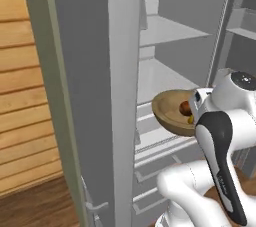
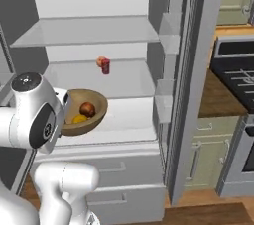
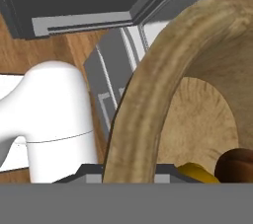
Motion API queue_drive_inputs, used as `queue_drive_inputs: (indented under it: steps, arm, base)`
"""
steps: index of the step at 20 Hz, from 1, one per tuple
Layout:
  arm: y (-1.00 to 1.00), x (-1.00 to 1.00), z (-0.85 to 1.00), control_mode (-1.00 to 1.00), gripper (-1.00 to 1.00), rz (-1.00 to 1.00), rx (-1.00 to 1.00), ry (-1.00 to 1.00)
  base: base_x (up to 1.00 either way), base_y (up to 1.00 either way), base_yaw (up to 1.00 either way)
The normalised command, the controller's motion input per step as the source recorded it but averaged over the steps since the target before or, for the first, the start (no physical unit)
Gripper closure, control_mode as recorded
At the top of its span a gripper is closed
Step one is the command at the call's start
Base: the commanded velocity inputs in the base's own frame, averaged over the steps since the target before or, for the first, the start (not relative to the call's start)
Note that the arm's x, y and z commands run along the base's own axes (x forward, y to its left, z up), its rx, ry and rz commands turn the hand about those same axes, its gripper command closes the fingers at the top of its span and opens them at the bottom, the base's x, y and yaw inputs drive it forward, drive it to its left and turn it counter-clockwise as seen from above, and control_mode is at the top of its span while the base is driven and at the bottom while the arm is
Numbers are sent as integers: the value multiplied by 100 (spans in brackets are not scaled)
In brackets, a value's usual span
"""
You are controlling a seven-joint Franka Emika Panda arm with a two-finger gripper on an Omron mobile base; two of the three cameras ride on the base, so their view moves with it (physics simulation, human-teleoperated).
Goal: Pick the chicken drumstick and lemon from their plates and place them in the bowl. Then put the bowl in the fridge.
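Left base view: the fridge (image 1: 165, 46) stands open, its grey door (image 1: 95, 96) swung toward the camera and pale shelves behind. The bowl (image 1: 172, 113) hangs tilted in front of the fridge's middle shelf, its open side turned toward the arm. Inside it lie the chicken drumstick (image 1: 185, 107) and, just below, a sliver of the lemon (image 1: 190, 119). The hand is hidden behind the white wrist at the bowl's rim.

Right base view: the bowl (image 2: 92, 115) sits above the front edge of the fridge (image 2: 99, 35) shelf, tipped, with the drumstick (image 2: 88, 109) and lemon (image 2: 80, 119) touching each other in its lower part. Farther back on the same shelf stand an orange-red fruit (image 2: 101, 62) and a small red can (image 2: 106, 67), side by side.

Hand view: the bowl's thick wooden rim (image 3: 143, 99) runs up from the hand's position at the bottom; the hand appears clamped on that rim, though its fingertips are cut off. The lemon (image 3: 197, 173) and drumstick (image 3: 237, 163) rest low inside.
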Motion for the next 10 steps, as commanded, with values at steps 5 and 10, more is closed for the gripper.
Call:
queue_drive_inputs:
  steps: [5, 10]
  arm:
    - [0, 0, 0, 100, 100, 0, 0, 0]
    - [0, 0, 0, 100, 100, 0, 0, 0]
  base:
    - [39, -31, 21]
    - [49, -49, 36]
